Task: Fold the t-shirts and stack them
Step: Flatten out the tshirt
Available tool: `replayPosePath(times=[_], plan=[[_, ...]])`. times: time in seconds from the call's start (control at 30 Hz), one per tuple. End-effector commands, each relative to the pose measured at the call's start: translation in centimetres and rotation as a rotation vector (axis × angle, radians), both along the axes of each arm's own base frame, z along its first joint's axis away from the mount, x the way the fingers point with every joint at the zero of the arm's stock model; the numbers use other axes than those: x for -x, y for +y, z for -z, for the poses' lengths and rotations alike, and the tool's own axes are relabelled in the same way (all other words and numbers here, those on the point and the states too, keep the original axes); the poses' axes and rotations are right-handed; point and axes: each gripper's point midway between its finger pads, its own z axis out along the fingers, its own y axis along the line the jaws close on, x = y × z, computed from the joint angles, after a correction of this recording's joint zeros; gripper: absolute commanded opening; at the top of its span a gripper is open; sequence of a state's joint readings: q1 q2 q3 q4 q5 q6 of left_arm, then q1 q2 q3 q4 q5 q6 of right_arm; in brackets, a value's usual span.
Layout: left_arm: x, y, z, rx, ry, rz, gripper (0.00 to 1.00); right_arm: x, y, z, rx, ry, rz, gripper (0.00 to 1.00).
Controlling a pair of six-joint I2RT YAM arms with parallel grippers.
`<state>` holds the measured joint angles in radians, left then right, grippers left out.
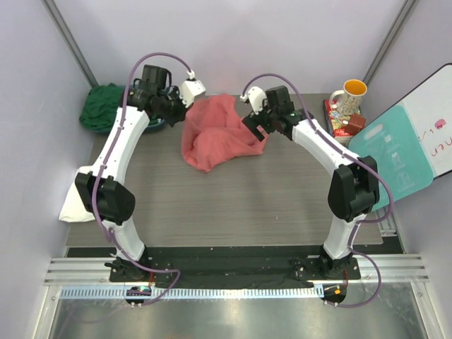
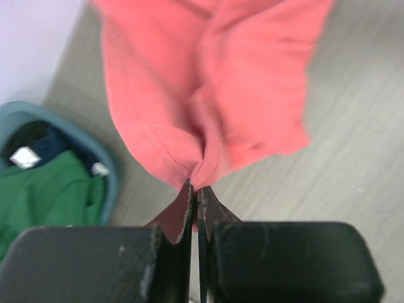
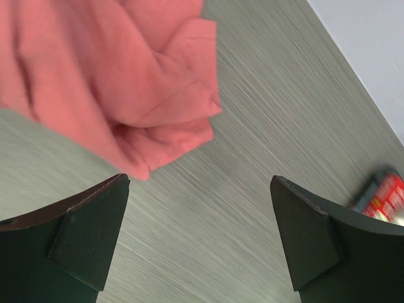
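Note:
The coral-red t-shirt lies bunched at the back middle of the table. My left gripper is shut on its hem at the shirt's left edge; the left wrist view shows the cloth pinched between the closed jaws. My right gripper is open and empty just right of the shirt; in the right wrist view its gap is over bare table, the shirt to the upper left. The dark green t-shirt is in the teal tub. The white t-shirt lies at the table's left edge.
A mug stands on a red box at the back right. A teal and white board leans at the right. The front half of the wooden table carries nothing between the arms.

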<state>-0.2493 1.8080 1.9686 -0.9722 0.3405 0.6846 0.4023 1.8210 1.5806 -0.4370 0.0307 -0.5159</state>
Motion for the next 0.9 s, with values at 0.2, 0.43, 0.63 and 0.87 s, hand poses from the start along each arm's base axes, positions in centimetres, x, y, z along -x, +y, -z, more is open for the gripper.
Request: replayPosePath(times=[0.2, 0.43, 0.63, 0.87], plan=[[2.0, -1.8, 3.8, 0.069, 0.238, -0.011, 0.0, 3.0, 14.7, -1.0, -0.2, -0.026, -0.395, 0.98], [1.1, 0.3, 2.8, 0.033, 0.141, -0.137, 0.0, 0.8, 19.8, 2.1, -0.316, -0.043, -0.336, 0.97], [0.2, 4.2, 2.8, -0.001, 0.08, -0.292, 0.0, 0.5, 22.7, 1.9, -0.369, -0.041, -0.365, 0.98], [-0.6, 7.2, 3.6, -0.067, 0.062, -0.403, 0.0, 0.8, 24.6, 1.8, -0.406, -0.033, -0.373, 0.97]])
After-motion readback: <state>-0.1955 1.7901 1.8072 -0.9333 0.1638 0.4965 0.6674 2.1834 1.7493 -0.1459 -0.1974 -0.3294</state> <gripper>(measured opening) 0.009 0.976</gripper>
